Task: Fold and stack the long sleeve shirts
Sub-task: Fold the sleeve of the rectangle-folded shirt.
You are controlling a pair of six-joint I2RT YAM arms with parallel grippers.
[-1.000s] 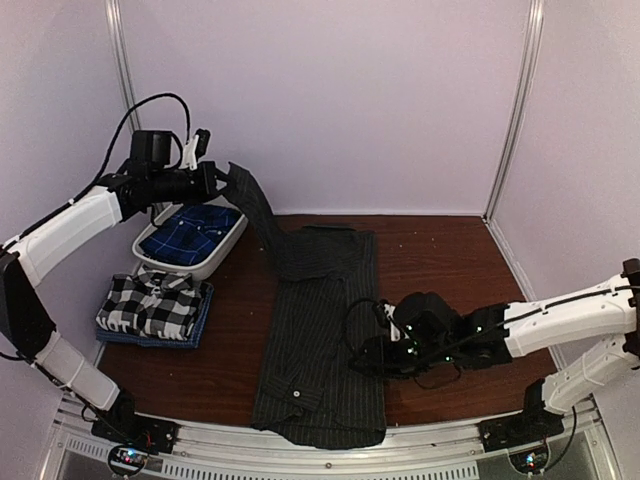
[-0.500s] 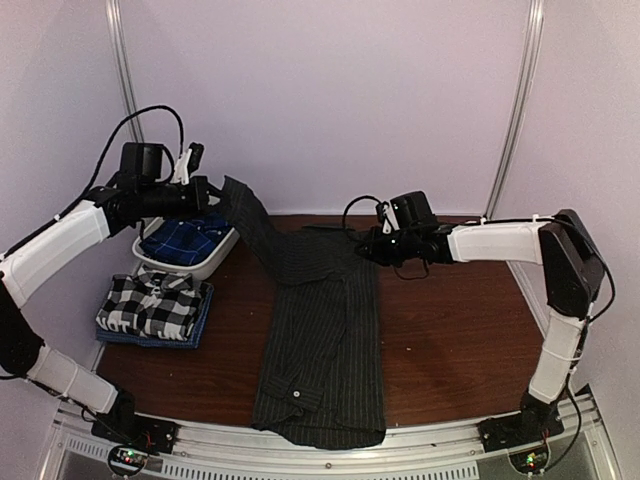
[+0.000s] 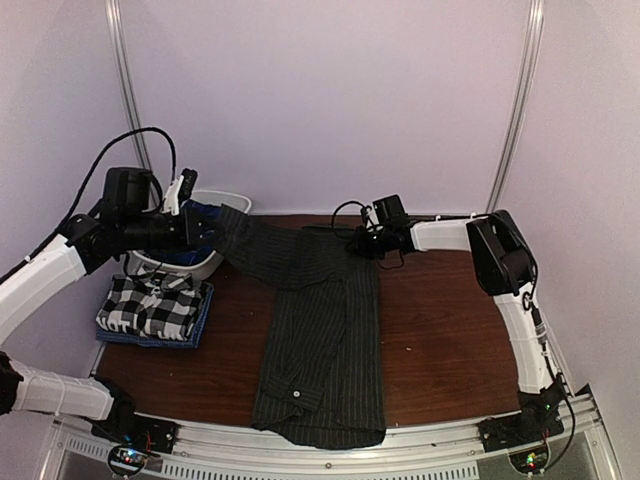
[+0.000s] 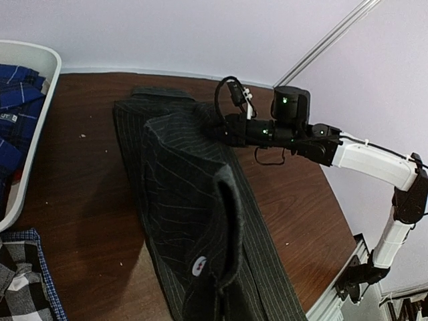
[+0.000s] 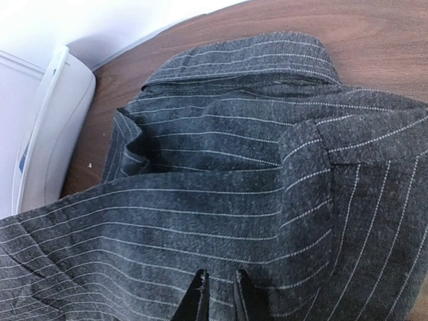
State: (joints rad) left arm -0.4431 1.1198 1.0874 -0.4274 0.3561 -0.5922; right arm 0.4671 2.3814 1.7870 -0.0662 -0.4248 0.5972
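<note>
Limp shirt (image 3: 322,340), held once.
Left end effector (image 3: 197,228) grips its sleeve (image 3: 250,238) by the bin (image 4: 52,75); right end effector (image 5: 221,297) hovers over cloth opposite.

Left pincer (image 3: 205,228) clamped, raised; right pincer (image 5: 221,289) nearly shut, far forward.

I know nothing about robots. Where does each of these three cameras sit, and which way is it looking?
Top external: above and behind the arms, looking down at the table; both arms, left tool and right tool, show.
Left wrist: on the left arm, looking over the pinstriped shirt toward the right arm.
Right wrist: close over that shirt's collar; its own fingertips show.
Shared: all three see the shirt and white bin.
</note>
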